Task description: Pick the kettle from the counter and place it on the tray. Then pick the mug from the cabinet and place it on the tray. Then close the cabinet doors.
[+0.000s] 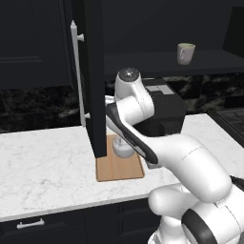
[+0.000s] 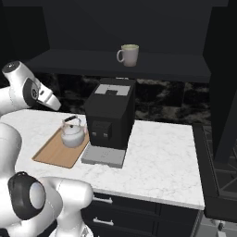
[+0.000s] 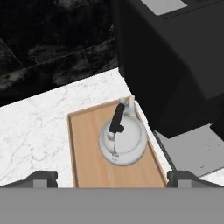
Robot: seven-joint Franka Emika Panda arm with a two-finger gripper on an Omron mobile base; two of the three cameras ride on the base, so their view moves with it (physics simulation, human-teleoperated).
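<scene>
The white-silver kettle [image 3: 122, 140] stands upright on the wooden tray [image 3: 85, 148], its dark handle arched over the lid. My gripper [image 3: 111, 177] hovers open above it, both fingertips spread wide and nothing between them. From the base views, the kettle [image 1: 122, 148] [image 2: 73, 134] sits at the tray's [image 1: 119, 169] [image 2: 53, 155] far end, on the marble counter [image 1: 43, 162]. The pale mug [image 1: 186, 53] [image 2: 129, 55] rests on the shelf of the open dark cabinet [image 2: 92, 62]. One cabinet door [image 1: 95, 76] stands swung out above the tray, and the other door [image 2: 227, 92] stands open at the right.
A black coffee machine [image 2: 111, 120] [image 1: 164, 112] stands right beside the tray, its grey drip plate [image 2: 104, 157] at the front. The open door's lower edge hangs just over the tray's left side. Dark drawers with silver pulls [image 1: 29, 223] run under the counter.
</scene>
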